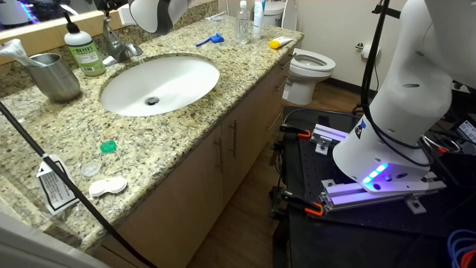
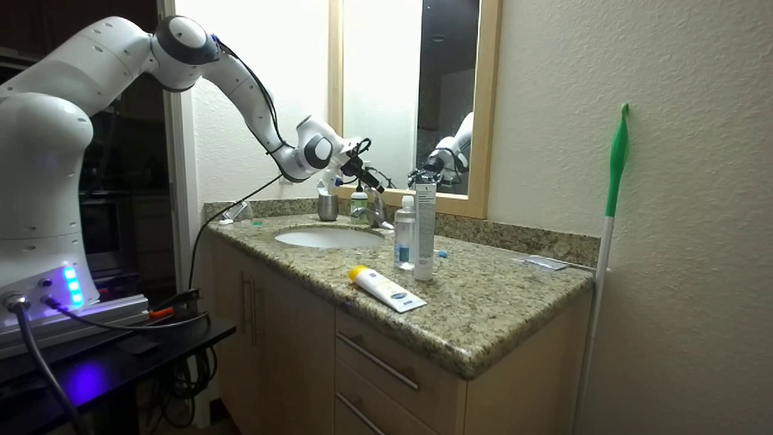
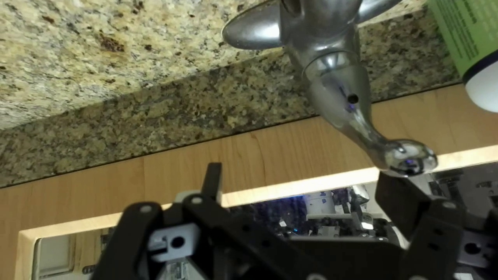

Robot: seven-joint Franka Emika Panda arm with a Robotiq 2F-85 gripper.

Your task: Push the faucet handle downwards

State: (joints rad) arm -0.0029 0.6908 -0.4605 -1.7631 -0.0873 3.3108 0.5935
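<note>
Wide-set jaws on the gripper [image 3: 301, 181] in the wrist view, with wooden frame [image 3: 272, 151] and mirror [image 3: 280, 212] behind the gap, and dark, blurred rear parts toward the bottom edge. At one fingertip, the faucet handle [image 3: 350, 116], with a rounded end overlapping that finger and hiding part of it. Touching or slightly apart: impossible to tell. Away from the jaws past the handle, the chrome faucet [image 3: 323, 23], cut off by the top edge. Outward beyond the same finger, the green pump bottle [image 3: 467, 35], only partly in view. Ahead of the fingertips, granite backsplash [image 3: 186, 105], then counter [image 3: 97, 50]. In both exterior views, just above the faucet, a small dark gripper with unreadable finger spacing, and the handle's tip hard to pick out. In an exterior view, a white arm segment [image 1: 147, 13] and gripper, both cropped by the top edge. Below and out from the jaws, the oval white basin [image 1: 182, 80]. Past the bottle, the metal pitcher [image 1: 57, 80], with a white object [image 1: 16, 50] sticking out of it, hard to identify. Well apart on the opposite side of the jaws, in an exterior view, the clear bottle [image 2: 404, 232], partly hidden behind an upright white tube [image 2: 424, 235].
</note>
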